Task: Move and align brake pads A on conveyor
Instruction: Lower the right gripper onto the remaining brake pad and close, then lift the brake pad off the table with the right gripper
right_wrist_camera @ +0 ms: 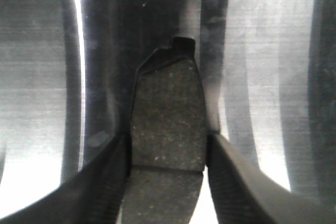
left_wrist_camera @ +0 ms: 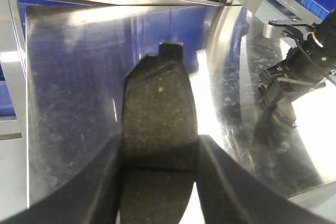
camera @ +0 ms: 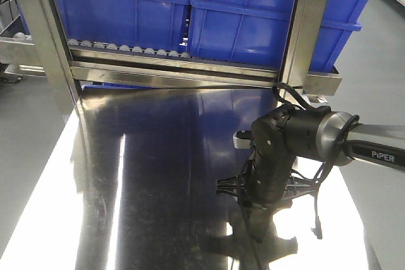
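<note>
Above a steel desk (camera: 158,175) backed by blue bins (camera: 126,11), the left gripper (left_wrist_camera: 160,148) pinches one brake pad (left_wrist_camera: 160,108), the right gripper (right_wrist_camera: 168,148) a second pad (right_wrist_camera: 168,108). Carrying step, likely; next, lay both aligned on the conveyor, unseen here.

White glare streaks the steel table (camera: 158,156); the right wrist view looks dim, perhaps slightly blurred.

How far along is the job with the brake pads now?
Picked up already: the left gripper is shut on one pad, the right gripper on a second pad. In hand: both are over the steel table. Left: setting and aligning them on the belt, which no view shows.
</note>
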`<state>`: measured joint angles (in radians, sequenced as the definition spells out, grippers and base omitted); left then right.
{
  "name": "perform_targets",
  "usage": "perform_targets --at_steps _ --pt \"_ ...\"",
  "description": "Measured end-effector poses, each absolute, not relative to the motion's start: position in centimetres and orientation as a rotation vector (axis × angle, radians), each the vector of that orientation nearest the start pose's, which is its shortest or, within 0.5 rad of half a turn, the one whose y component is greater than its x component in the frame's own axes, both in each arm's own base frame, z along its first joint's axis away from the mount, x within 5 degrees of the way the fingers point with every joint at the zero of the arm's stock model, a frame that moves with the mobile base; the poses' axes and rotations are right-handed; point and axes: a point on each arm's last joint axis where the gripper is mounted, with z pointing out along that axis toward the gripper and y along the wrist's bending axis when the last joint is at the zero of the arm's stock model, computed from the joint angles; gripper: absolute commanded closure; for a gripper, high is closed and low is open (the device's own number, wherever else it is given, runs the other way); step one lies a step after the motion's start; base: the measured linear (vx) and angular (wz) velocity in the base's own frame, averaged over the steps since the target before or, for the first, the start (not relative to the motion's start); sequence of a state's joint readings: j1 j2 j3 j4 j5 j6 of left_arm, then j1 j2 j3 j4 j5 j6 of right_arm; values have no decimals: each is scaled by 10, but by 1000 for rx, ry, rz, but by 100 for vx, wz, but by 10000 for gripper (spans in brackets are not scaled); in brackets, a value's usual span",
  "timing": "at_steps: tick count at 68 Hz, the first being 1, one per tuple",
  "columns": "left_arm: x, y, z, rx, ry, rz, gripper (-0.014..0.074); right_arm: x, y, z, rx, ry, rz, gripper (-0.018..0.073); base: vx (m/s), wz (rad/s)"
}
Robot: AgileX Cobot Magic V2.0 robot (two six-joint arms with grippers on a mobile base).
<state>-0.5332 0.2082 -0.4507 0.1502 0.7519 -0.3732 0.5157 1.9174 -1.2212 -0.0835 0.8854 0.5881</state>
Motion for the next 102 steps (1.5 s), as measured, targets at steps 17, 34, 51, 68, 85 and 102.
perform_targets --at_steps 17,34,51,68,85,102 --pt "43 -15 284 204 1999 -412 602 314 168 177 -128 2980 -33 572 0 0" --pt "43 -15 284 204 1999 -412 603 301 145 214 -176 2826 47 565 0 0" --pt "43 -15 284 204 2000 -411 603 267 95 235 -193 2718 46 564 0 0" --pt "43 -15 284 204 2000 -411 603 227 63 273 -209 2531 43 564 0 0" --pt "43 -15 284 204 2000 -411 603 181 49 293 -198 2333 99 564 0 0" --pt "43 -15 284 204 2000 -411 603 140 37 292 -185 2154 154 564 0 0"
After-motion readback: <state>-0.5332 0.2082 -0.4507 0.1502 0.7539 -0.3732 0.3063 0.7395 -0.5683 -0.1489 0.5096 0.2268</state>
